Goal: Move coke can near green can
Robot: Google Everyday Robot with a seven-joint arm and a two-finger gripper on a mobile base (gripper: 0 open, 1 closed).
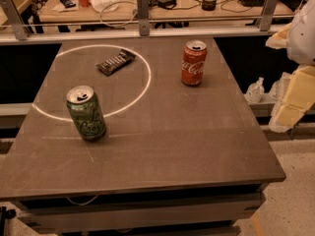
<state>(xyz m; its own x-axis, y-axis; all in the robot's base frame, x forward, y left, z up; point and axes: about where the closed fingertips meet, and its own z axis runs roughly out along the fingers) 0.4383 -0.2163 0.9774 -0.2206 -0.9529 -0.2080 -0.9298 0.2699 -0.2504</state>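
The coke can (pixel 194 63) stands upright on the dark table (pixel 162 146), at the back right, red with white script and a silver top. The green can (pixel 86 113) stands upright at the left front, on the edge of a white ring of light. The two cans are far apart. A pale white and yellowish part of my arm (pixel 294 95) shows at the right edge, off the table and to the right of the coke can. My gripper itself is in view there.
A dark flat snack bar wrapper (pixel 115 62) lies inside the light ring at the back left. A metal rail (pixel 142 26) runs behind the table, with a cluttered desk beyond. Small bottles (pixel 256 90) sit low beside the table's right edge.
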